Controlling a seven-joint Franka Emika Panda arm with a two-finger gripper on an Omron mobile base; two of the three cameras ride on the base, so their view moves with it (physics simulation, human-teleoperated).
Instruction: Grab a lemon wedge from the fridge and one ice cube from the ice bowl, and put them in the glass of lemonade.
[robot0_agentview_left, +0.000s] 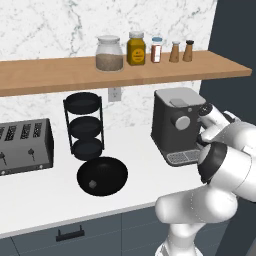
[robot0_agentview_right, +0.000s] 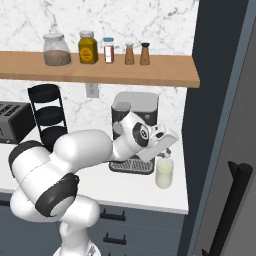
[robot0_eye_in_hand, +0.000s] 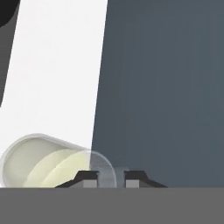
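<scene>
The glass of lemonade (robot0_agentview_right: 164, 173), a small pale yellow tumbler, stands on the white counter to the right of the coffee machine, close to the fridge (robot0_agentview_right: 225, 100). My gripper (robot0_agentview_right: 167, 151) hangs just above its rim, tilted. In the hand view the glass (robot0_eye_in_hand: 43, 162) lies at the lower left. The two fingertips (robot0_eye_in_hand: 89, 177) stand close together with a faint, small pale grey ice cube (robot0_eye_in_hand: 121, 172) pinched between them. The ice bowl (robot0_agentview_left: 102, 175), wide and black, sits near the counter's front with another tiny grey cube (robot0_agentview_left: 92, 185) inside. The fridge doors are shut, and no lemon wedge can be seen.
A coffee machine (robot0_agentview_left: 177, 125) stands just left of the glass. A three-tier black rack (robot0_agentview_left: 85, 127) and a toaster (robot0_agentview_left: 25, 145) line the back wall. A wooden shelf (robot0_agentview_left: 125, 72) with jars hangs overhead. The black fridge handle (robot0_agentview_right: 231, 210) is at the lower right.
</scene>
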